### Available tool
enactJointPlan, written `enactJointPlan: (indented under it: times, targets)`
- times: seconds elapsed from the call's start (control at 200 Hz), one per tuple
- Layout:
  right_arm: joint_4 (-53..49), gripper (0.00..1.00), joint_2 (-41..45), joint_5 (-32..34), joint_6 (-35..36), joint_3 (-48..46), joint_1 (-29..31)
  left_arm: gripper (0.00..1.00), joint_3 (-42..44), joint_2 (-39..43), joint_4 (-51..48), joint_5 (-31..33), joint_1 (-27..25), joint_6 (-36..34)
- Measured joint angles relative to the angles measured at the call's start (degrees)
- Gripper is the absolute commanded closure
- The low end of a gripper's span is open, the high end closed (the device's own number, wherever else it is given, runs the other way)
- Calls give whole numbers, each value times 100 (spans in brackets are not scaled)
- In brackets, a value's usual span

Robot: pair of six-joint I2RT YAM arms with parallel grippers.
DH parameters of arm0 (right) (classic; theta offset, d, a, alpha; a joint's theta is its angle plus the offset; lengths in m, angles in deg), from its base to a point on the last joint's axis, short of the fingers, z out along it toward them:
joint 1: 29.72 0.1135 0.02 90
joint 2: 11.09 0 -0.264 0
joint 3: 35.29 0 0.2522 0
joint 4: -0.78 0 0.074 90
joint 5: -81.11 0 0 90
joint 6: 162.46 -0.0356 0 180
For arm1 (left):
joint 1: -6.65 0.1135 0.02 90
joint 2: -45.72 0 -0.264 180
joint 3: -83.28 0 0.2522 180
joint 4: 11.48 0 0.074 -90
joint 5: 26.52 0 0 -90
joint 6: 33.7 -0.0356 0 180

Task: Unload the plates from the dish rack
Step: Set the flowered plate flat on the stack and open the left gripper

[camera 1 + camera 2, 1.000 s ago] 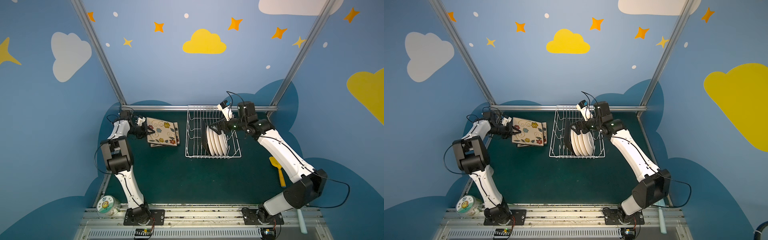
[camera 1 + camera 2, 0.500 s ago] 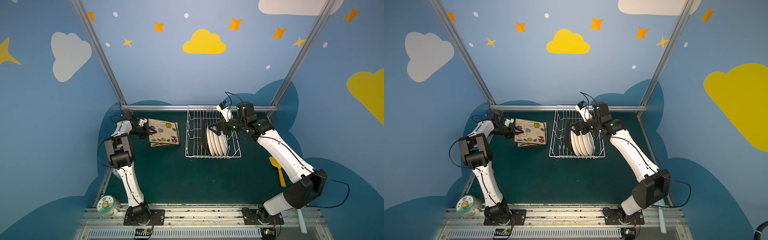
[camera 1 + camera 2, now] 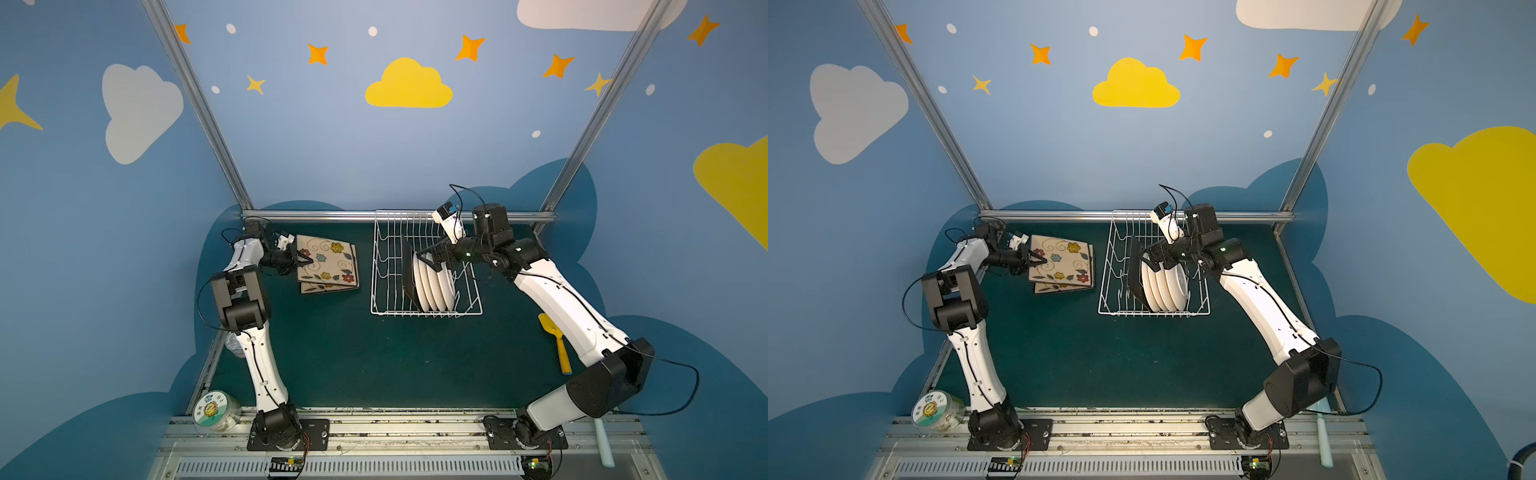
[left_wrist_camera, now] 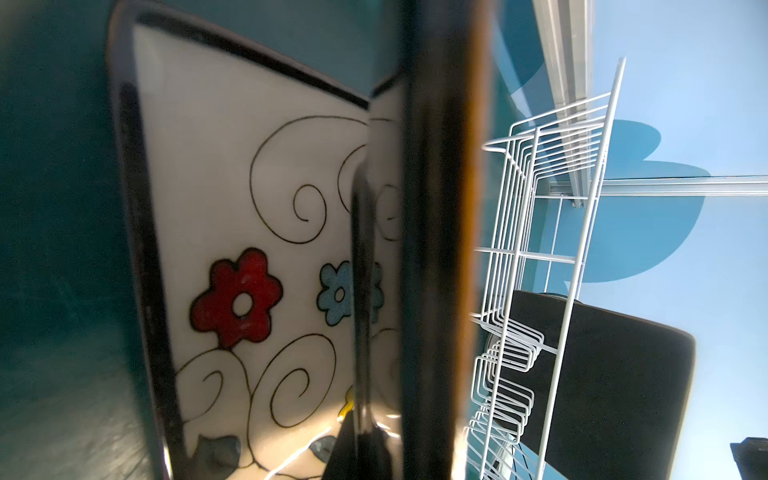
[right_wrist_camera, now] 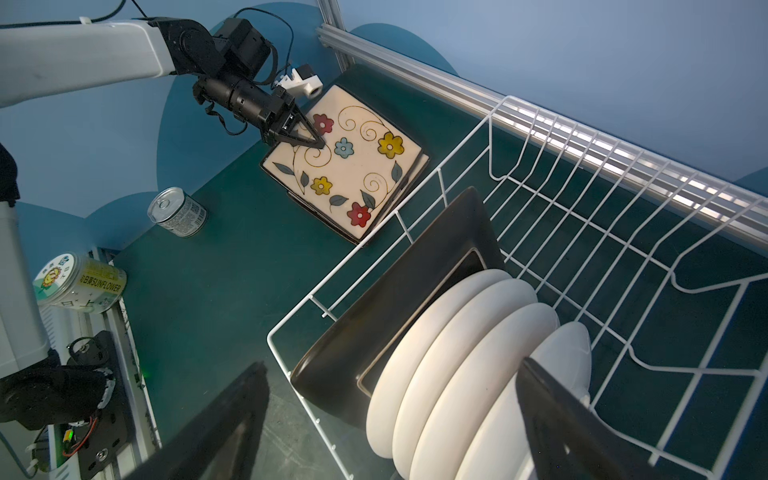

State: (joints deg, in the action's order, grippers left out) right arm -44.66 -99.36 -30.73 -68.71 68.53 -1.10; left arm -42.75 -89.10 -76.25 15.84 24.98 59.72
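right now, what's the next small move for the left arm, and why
Probably open the left gripper. It is shut on an edge of the top square plate, which seems to lie flat on the stack beside the dish rack, so letting go should finish that placement. The round plates in the rack are not yet unloaded.

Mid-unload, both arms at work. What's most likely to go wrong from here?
1. The right pincer hangs open over the dish rack, jaws spanning the black-backed square plate and the round plates. Closing may catch several plates or strike the wire.
2. The left pincer is shut on the top floral plate, which sits askew on the plate beneath. Pulling back without opening could drag it off.
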Motion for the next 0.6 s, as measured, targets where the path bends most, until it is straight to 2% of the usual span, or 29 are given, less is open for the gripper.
enactJointPlan:
  times: [0.24,0.481,0.601]
  targets:
    - [-13,8,0,4,17,2,26,81,-302,-173,-251,4,0,-68]
    - [-31,8,0,20,20,2,42,78,-586,-413,-555,380,4,-157]
    - [-31,8,0,22,35,4,52,72,-586,-459,-614,461,7,-195]
